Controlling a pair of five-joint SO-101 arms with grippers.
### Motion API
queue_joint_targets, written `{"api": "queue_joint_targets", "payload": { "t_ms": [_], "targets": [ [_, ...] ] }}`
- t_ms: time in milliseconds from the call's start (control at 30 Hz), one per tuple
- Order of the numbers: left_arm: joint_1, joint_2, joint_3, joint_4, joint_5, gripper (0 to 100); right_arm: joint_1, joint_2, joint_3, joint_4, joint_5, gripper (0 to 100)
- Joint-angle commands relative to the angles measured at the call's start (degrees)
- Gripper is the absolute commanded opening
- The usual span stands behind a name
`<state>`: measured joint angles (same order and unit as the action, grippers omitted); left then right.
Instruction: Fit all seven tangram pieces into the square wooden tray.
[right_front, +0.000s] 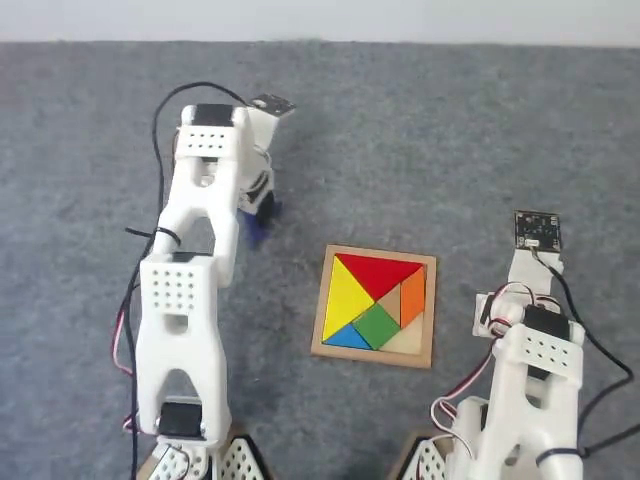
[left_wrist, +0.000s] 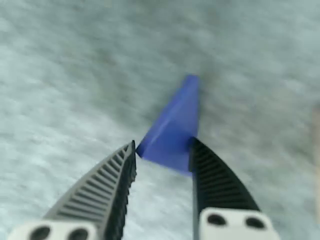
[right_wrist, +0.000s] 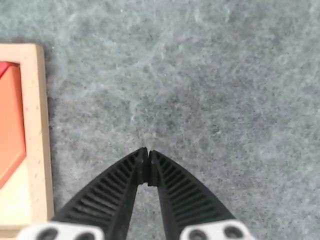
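Observation:
The square wooden tray (right_front: 431, 310) lies mid-table on the grey carpet, holding red, yellow, orange, green, light-blue and pale wood pieces. A dark blue tangram piece (left_wrist: 172, 131) is clamped between the fingertips of my left gripper (left_wrist: 162, 147), its tip pointing away from the camera; from above it shows as a blue sliver (right_front: 257, 230) under the left arm, left of and slightly beyond the tray. My right gripper (right_wrist: 148, 162) is shut with nothing in it, just right of the tray's edge (right_wrist: 39, 130).
Grey carpet covers the whole table. The left arm's white links (right_front: 190, 290) stretch along the left side, the right arm (right_front: 530, 360) stands at the near right. Open carpet lies between the blue piece and the tray.

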<state>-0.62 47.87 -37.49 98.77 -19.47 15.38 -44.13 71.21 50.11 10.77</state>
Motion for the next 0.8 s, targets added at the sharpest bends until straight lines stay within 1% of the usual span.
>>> {"api": "queue_joint_targets", "payload": {
  "t_ms": [0, 167, 300, 400, 467, 600, 767],
  "targets": [
    [5.01, -16.7, 12.53, 1.14, 0.7, 15, -0.57, -0.4, -2.29, 0.4, 1.05, 1.1],
    [8.97, -28.31, 26.86, -3.34, 0.7, 15, -0.57, -0.4, -2.29, 0.66, 1.05, 1.1],
    [9.32, -30.42, 32.31, -6.86, 0.79, 15, -0.57, -0.4, -2.29, 0.66, 1.05, 1.1],
    [8.44, -29.1, 32.66, -8.44, 1.49, 15, -0.57, -0.31, -2.29, 0.75, 1.05, 1.1],
    [6.24, -28.66, 32.04, -9.85, 3.08, 16, -0.57, -0.31, -2.29, 0.75, 1.05, 1.1],
    [0.79, -26.46, 28.88, -13.89, 7.03, 21, -0.57, -0.22, -2.29, 0.66, 1.05, 1.1],
    [-1.67, -16.53, 22.9, -14.24, 7.12, 21, -0.57, -0.04, -2.29, 0.66, 1.05, 1.1]
  ]
}}
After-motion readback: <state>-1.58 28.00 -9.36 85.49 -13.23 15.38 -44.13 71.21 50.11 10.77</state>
